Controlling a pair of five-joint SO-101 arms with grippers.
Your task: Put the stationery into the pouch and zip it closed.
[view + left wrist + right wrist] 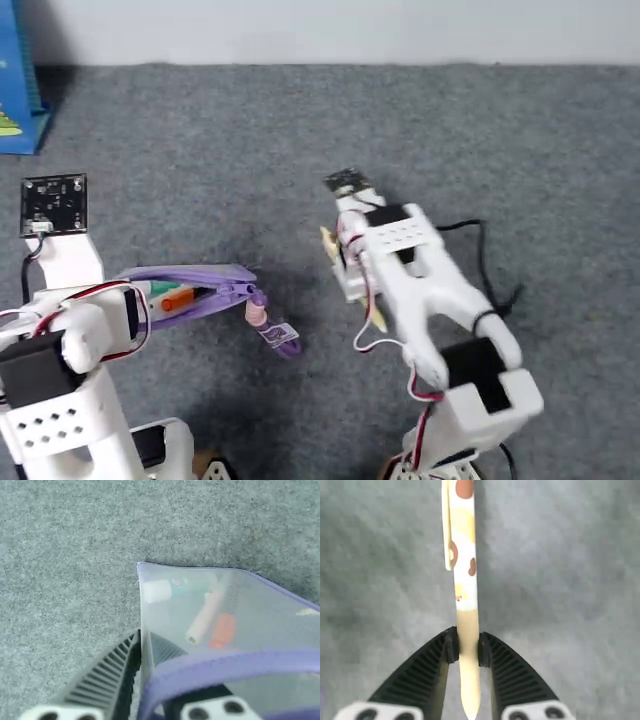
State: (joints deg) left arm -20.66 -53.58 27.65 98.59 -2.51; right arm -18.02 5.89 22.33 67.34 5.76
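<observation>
Your right end effector (468, 652) clenches pen (465, 580): light, stiff, slippery (may swivel); left end effector (146, 647) pinches floppy pouch (240, 610) edge.

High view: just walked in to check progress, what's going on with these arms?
The left gripper grips an edge of the translucent purple zip pouch, which holds an orange item and a pale pen. The right gripper clamps a cream pen with brown spots over the grey carpet, apart from the pouch.
</observation>
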